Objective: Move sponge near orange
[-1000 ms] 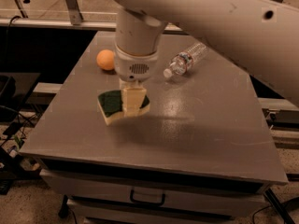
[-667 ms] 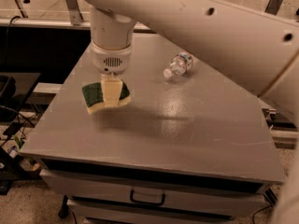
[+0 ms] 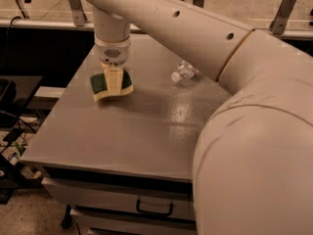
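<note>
Sponge [image 3: 100,84] clamped in claw [image 3: 113,83] over left part of table [image 3: 146,131].

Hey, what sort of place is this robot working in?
Probably a lab or test workspace, not a home: a plain grey table on a drawer cabinet, metal struts behind, cables on the floor at left. The gripper, over the table's far left, holds a sponge.

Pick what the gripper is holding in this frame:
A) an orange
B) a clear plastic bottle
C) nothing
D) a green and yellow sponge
D: the gripper, over the far left part of the table, has its fingers shut on the sponge. The plastic bottle lies apart, further right on the table.
</note>
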Controlling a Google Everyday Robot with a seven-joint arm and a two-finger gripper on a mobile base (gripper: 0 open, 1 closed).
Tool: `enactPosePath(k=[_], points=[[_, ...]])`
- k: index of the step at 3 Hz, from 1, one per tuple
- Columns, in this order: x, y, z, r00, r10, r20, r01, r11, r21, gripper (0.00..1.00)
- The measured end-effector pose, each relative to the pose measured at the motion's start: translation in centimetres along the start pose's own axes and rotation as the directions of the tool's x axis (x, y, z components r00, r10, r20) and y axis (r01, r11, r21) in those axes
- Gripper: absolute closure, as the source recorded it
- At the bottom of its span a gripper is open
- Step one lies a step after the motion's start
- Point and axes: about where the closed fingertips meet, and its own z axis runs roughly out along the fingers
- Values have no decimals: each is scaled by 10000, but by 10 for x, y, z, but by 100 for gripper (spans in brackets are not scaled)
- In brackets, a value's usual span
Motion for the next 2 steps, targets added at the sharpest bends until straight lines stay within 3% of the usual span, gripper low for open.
enactPosePath(k=[1,2], points=[[20,-23,4,9991,370,-207,-366,9992,178,84],[42,-35,5,9974,569,-448,-557,9981,266,61]])
